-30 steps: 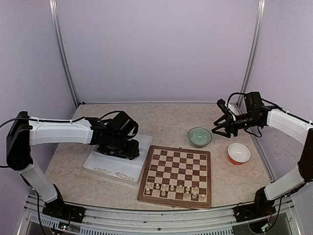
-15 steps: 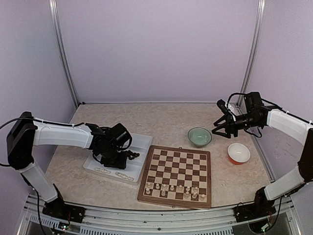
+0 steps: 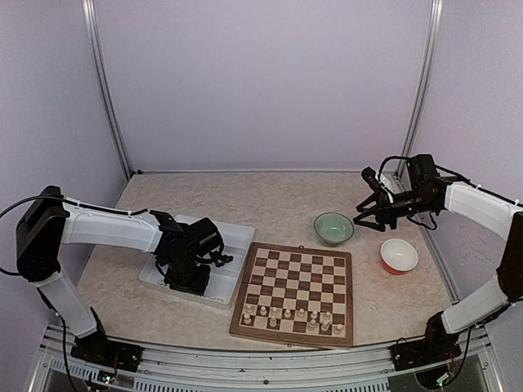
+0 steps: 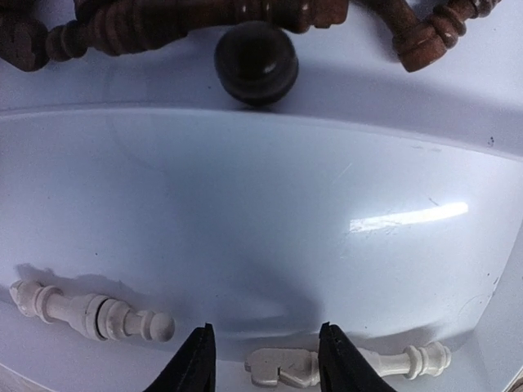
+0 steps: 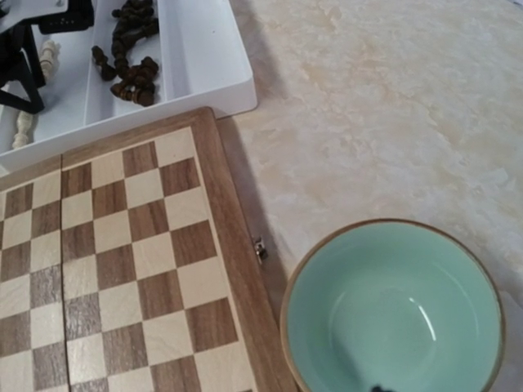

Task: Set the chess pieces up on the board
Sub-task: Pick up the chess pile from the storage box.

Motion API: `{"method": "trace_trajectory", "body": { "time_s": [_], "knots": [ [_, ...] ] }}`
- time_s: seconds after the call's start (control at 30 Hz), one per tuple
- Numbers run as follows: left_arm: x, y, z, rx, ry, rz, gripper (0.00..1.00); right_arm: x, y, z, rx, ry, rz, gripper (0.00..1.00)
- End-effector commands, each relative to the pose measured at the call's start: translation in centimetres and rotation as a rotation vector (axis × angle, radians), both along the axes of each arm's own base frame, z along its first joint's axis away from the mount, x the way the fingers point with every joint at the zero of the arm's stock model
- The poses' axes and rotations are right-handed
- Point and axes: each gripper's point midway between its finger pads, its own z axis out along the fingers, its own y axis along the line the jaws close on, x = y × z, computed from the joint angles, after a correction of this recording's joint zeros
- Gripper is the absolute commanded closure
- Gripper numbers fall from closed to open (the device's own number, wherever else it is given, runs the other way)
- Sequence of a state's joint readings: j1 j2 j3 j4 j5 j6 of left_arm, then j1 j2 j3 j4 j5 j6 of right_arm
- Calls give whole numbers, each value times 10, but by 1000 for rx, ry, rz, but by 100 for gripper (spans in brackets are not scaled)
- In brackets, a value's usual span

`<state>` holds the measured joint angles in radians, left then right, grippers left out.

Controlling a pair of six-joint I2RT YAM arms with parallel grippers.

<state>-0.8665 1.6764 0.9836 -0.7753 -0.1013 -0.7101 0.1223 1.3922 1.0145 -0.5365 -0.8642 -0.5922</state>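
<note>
- My left pincer (image 4: pixel 265 361) points down into a white rectangular divided plastic tray (image 4: pixel 286 204). Its jaws stand apart and grip nothing.
- Between its fingertips (image 4: pixel 200 367) a cream-white carved chess piece (image 4: pixel 282 369) lies on its side. Its length runs toward 3 o'clock behind the other tip, and I cannot tell whether either tip touches it.
- At 9 o'clock from the tips, a second cream-white piece (image 4: pixel 90 314) lies flat in the same compartment.
- At 12 o'clock, past a raised divider, dark brown-black pieces (image 4: pixel 163 24) lie heaped in the next compartment. One of them shows its round end.
- From above, the tray sits just beside the flat square wooden chessboard (image 3: pixel 298 278), at the board's 9 o'clock side.
- More cream-white figures (image 3: pixel 294 314) stand upright on the two rows along the board's 6 o'clock edge.
- My right pincer (image 3: pixel 364 211) hangs in the air at 2 o'clock from a pale green round ceramic bowl (image 3: pixel 333 227). Its jaws are apart.
- The green bowl sits off the board's 1 o'clock corner, close to the rim.
- A red-orange bowl with a white inside (image 3: pixel 399 256) stands at 4 o'clock from the green one, and the two do not touch.
- Everything rests on a beige marbled tabletop (image 3: pixel 270 196).
</note>
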Motion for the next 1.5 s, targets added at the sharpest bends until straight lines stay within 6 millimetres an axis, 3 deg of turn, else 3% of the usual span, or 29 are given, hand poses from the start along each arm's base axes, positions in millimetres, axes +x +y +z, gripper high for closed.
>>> {"method": "trace_trajectory", "body": {
  "time_s": [0.0, 0.13, 0.27, 0.57, 0.83, 0.93, 1.0, 1.07, 1.47],
  "knots": [
    [-15, -1, -12, 12, 83, -21, 62, -2, 4, 5, 14, 3, 27, 44],
    [-15, -9, -18, -8, 105, -50, 74, -3, 4, 5, 12, 2, 28, 44],
    [-3, -16, -9, 0, 80, -78, 80, -3, 5, 5, 16, 7, 28, 44],
    [24, -34, 50, -79, -56, -88, 85, -3, 7, 6, 25, 18, 33, 44],
    [30, -53, 76, -214, -122, -114, 85, -9, 19, 7, 43, 38, 77, 44],
    [12, -50, 61, -195, -48, -142, 72, -13, 26, 6, 40, 42, 100, 44],
    [3, -36, 47, -97, -27, -141, 57, -14, 29, 4, 37, 44, 110, 44],
    [-6, -27, 33, -63, 14, -138, 51, -16, 32, 3, 33, 47, 121, 44],
    [-47, -25, -22, -54, 174, -182, 46, -24, 44, -5, 9, 57, 168, 44]
  ]
}}
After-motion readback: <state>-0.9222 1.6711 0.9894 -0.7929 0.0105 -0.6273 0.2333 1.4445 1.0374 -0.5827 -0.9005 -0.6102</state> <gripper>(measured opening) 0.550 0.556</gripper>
